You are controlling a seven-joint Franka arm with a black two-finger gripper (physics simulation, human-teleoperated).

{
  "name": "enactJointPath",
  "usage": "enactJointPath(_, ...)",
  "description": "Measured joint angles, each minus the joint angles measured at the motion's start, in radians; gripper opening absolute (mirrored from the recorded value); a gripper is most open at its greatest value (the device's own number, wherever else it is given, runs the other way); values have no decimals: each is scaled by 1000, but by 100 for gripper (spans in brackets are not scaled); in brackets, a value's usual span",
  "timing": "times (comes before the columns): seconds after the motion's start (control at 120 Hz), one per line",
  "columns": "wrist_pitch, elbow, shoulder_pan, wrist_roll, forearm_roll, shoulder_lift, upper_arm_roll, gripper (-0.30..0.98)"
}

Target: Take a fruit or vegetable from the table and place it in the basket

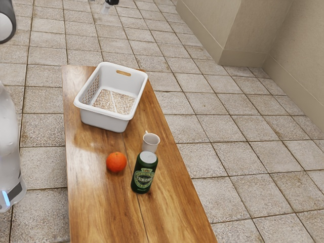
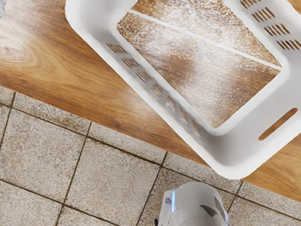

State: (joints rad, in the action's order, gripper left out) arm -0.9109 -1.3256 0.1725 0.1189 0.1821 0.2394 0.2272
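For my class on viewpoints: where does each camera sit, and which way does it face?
Exterior view: high at the arm's side, angled down at the brown wooden table, white plastic basket, round orange fruit, green cylindrical can and small white mug; white arm parts show at its left edge, the black claw at its top.
Wrist view: on the arm's hand, facing down over the basket; the robot's white rounded base shows at its lower edge.
Shared: basket, table, tiled floor, blue-lit base.

White mug (image 1: 150, 143) near green can (image 1: 144, 175), tiled floor (image 1: 253, 157)
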Motion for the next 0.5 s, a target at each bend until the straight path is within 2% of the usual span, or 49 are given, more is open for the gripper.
enactJointPath(0.092, -154, -14, 4, 36, 17, 2, 2, 67)
enactJointPath(0.2, -266, -17, 4, 71, 26, 3, 3, 67)
enactJointPath(0.35, -349, -16, 4, 111, 20, 3, 25, 67)
enactJointPath(0.5, -392, 14, -10, 141, -18, -63, -60, 66)
